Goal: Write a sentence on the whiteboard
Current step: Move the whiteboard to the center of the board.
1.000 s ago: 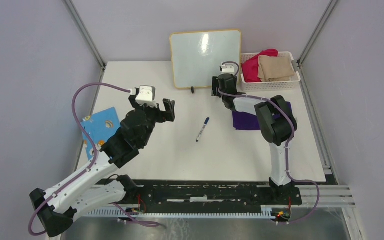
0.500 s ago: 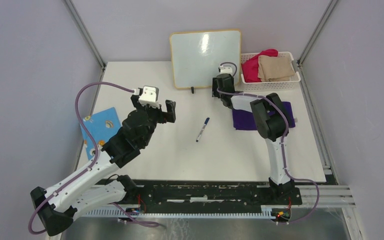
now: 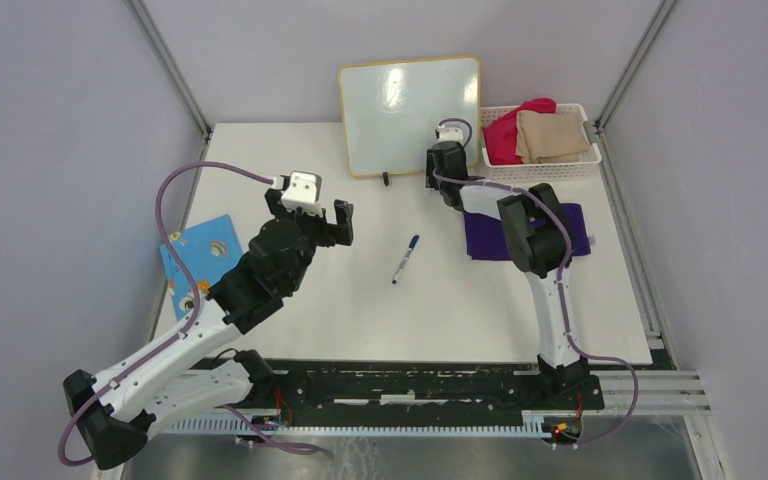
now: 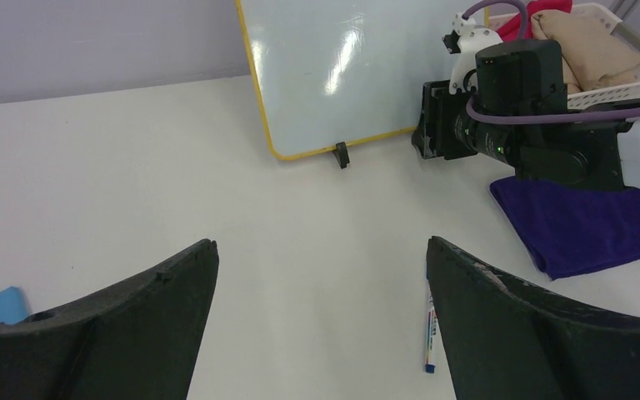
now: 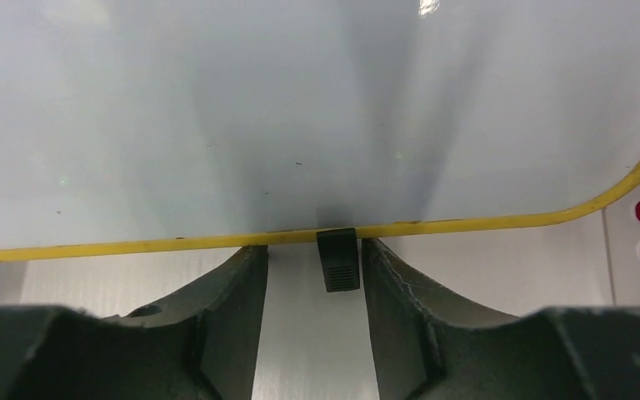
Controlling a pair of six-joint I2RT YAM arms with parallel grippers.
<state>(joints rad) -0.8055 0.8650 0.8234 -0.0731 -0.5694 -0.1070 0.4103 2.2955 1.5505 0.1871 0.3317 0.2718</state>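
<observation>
Where the whiteboard (image 5: 300, 125) stands, right gripper (image 5: 312, 250) straddles its foot (image 5: 338, 260).

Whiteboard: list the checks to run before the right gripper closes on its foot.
1. The whiteboard stands upright at the far edge of the table: ok.
2. Board face free of writing: ok.
3. The black foot sits between the fingers of the right gripper: ok.
4. Foot centred in the jaws: not ok, it sits nearer one finger.
5. The left gripper is open and empty: ok.
6. The marker is in hand for writing: not ok, it lies on the table.
</observation>
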